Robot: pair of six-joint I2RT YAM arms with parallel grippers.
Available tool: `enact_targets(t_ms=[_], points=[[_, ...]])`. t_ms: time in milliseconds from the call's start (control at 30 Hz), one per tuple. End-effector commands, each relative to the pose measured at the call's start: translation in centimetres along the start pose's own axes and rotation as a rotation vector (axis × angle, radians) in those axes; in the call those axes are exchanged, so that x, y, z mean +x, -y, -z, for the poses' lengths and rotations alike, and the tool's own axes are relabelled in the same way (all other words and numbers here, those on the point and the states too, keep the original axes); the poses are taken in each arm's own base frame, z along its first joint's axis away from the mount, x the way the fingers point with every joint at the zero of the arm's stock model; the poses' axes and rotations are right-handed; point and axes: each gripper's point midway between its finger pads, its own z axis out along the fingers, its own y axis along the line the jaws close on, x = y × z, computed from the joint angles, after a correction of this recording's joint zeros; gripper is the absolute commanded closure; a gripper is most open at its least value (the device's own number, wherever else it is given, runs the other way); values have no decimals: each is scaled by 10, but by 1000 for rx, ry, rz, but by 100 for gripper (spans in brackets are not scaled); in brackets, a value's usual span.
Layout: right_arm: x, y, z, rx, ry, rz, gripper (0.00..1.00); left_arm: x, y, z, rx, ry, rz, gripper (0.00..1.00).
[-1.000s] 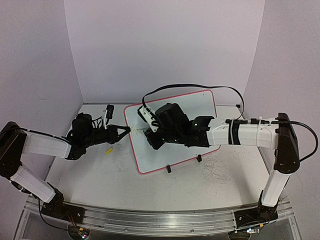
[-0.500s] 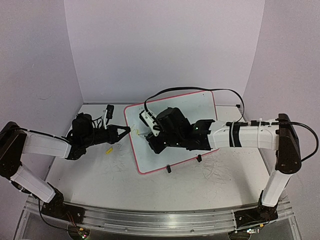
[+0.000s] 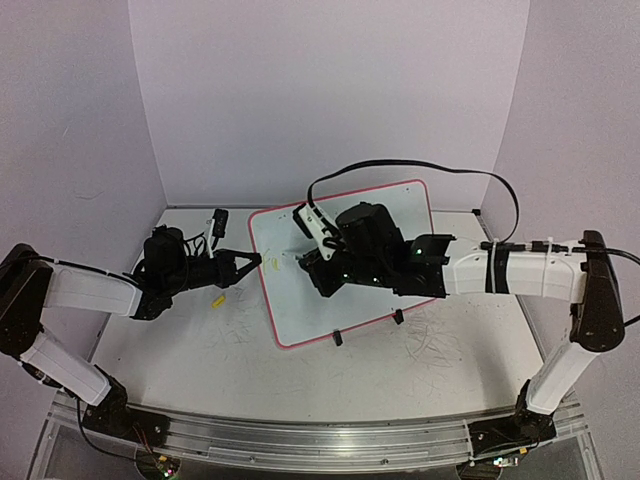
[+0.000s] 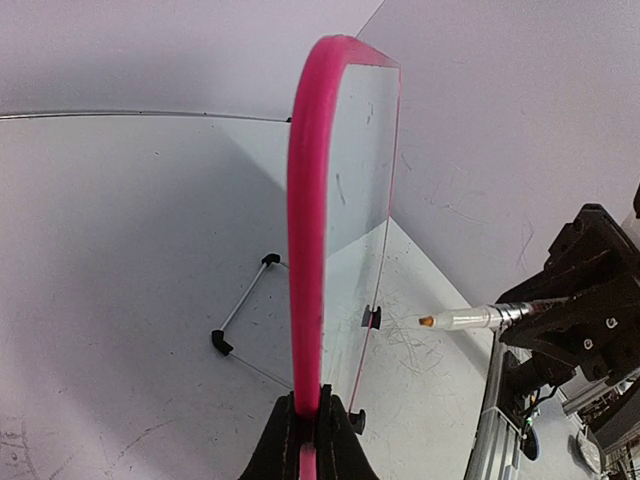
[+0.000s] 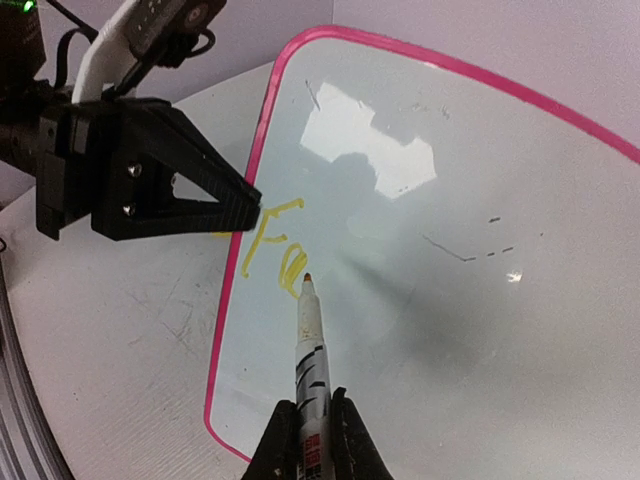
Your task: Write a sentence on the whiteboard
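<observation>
Two claws clenched: left claw pinches whiteboard rim; right claw grips marker, tip beside sentence.

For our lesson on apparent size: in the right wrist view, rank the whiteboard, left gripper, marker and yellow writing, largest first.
1. whiteboard
2. left gripper
3. marker and yellow writing: about alike; the marker is nearer the camera, so unranked.

One whiteboard, one marker.

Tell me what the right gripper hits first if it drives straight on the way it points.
The right gripper, through its marker, meets the whiteboard first, beside the yellow letters; gap looks tiny, depth unclear.
</observation>
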Motion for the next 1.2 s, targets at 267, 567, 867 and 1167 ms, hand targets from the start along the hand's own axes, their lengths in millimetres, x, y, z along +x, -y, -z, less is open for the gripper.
enact_targets(t_ms=[267,567,867,1167], points=[[-21,3,-10,23,31,-1,100,-21,19,3,54,49,-60,100],[-15,6,-8,38,21,26,100,-21,19,2,54,48,-60,100],[-20,2,-9,16,28,34,100,-20,19,2,56,45,-59,100],[-20,10,-8,56,30,17,100,-19,19,3,57,45,-59,100]])
